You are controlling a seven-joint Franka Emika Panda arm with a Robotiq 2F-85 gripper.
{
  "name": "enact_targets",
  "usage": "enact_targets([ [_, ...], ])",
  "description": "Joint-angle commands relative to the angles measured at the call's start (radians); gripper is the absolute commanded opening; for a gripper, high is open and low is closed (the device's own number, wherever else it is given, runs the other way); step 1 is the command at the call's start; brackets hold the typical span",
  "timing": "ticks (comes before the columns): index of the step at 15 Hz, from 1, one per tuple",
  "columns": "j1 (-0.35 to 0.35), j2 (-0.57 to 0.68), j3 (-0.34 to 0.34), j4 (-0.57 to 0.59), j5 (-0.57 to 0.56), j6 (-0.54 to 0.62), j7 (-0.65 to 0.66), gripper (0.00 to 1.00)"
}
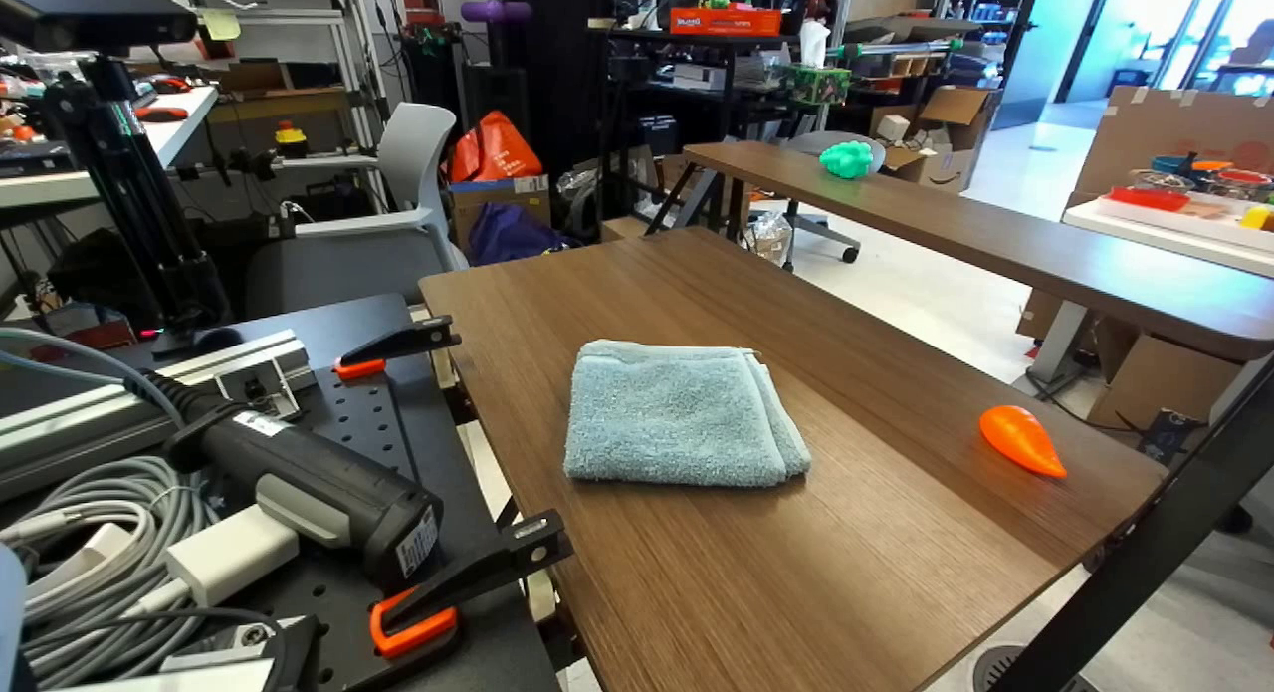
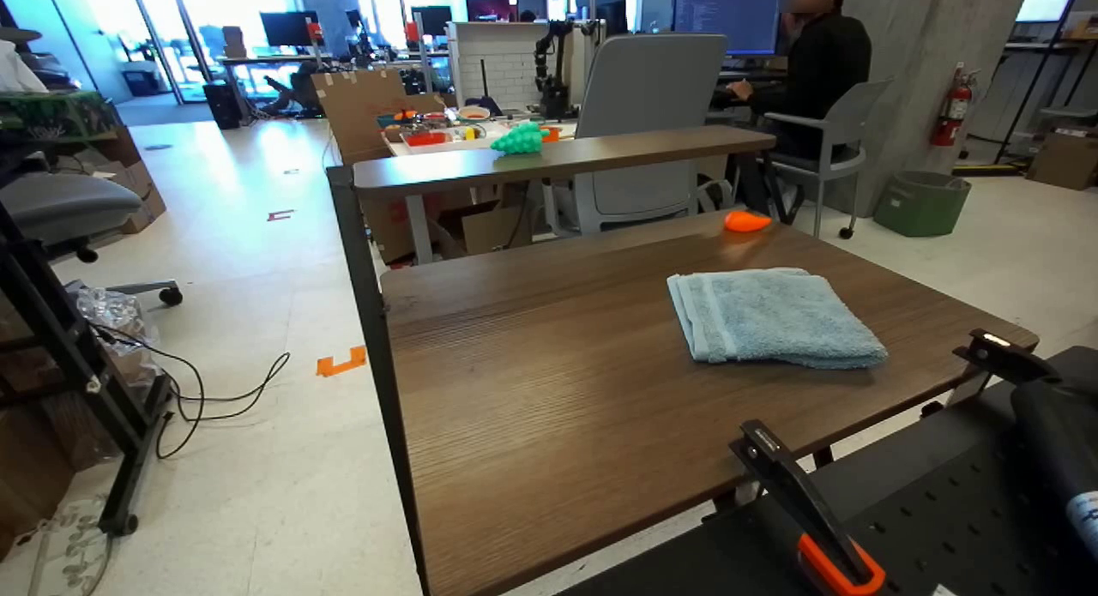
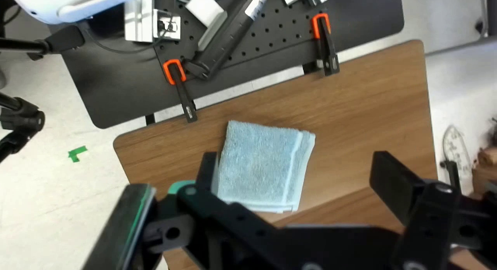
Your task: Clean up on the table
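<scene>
Gripper (image 3: 297, 171), wrist view: black, two-fingered. Fingers (image 3: 393, 184): blocky, square-edged, toward four and half past seven o'clock. Link (image 3: 183, 225), seven o'clock: dark grey, one round hole. Screw heads (image 3: 443, 188), four o'clock: round, silvery. Outer block (image 3: 122, 227), eight o'clock: dark, green streak, pale edge.

Exterior views, two: both are looking obliquely down across the table (image 1: 697, 573) from near the workbench (image 2: 729, 562), sharing the towel (image 1: 677, 413). Wrist view, one: it is facing steeply downward onto all three.
</scene>
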Motion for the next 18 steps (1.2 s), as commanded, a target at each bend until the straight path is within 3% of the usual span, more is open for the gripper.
enact_targets([
  [1, 0.008, 0.259, -0.07, 0.122, 0.114, 0.114, 0.048, 1.0],
  [3, -0.022, 0.374, -0.061, 0.192, 0.167, 0.106, 0.055, 1.0],
  [4, -0.033, 0.256, -0.04, 0.097, 0.122, 0.116, 0.031, 1.0],
  [6, -0.038, 0.352, -0.043, 0.154, 0.144, 0.117, 0.036, 1.0],
  [9, -0.038, 0.389, -0.042, 0.184, 0.15, 0.117, 0.042, 1.0],
  [13, -0.023, 0.458, 0.007, 0.144, 0.142, 0.319, 0.164, 1.0],
  [18, -0.006, 0.656, 0.061, 0.113, 0.133, 0.508, 0.304, 1.0],
])
